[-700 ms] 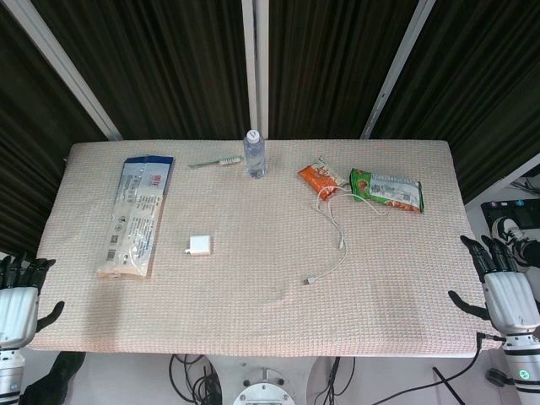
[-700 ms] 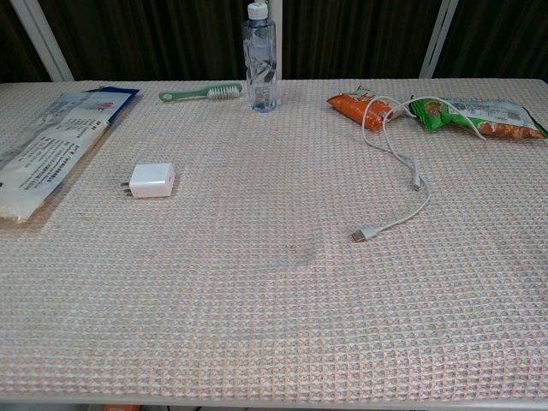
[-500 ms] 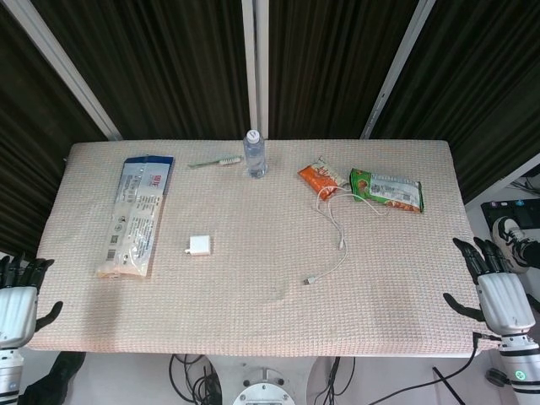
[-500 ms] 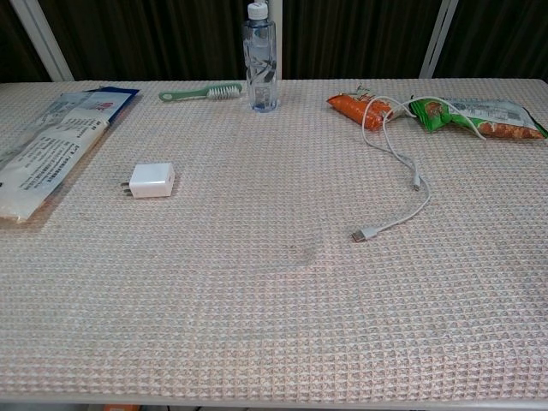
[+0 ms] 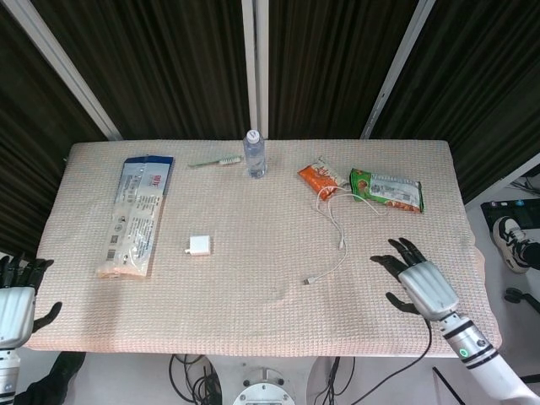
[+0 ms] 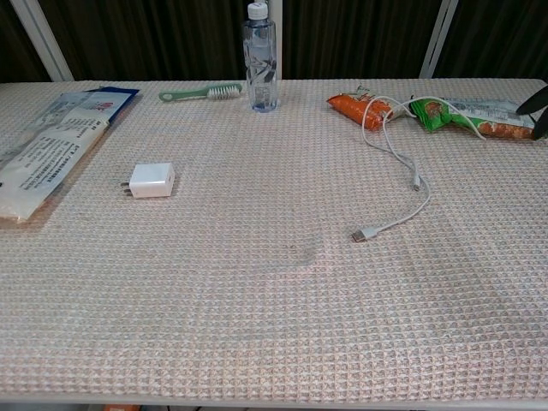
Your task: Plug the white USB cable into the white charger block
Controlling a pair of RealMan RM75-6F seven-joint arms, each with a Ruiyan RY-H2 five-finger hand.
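The white charger block lies flat on the left middle of the table, prongs pointing left. A white USB cable trails from the snack packets down to its plug near the table's centre. My right hand hovers over the table's right front part, fingers spread and holding nothing, well right of the plug; only its dark fingertips show at the right edge of the chest view. My left hand stays off the table's left front corner, fingers apart and empty.
A clear water bottle stands at the back centre with a green toothbrush beside it. An orange packet and a green packet lie back right. A long white bag lies at the left.
My right hand has swung in from beyond the table's right edge to a spot over its right front part. Charger, cable and left hand have not moved.
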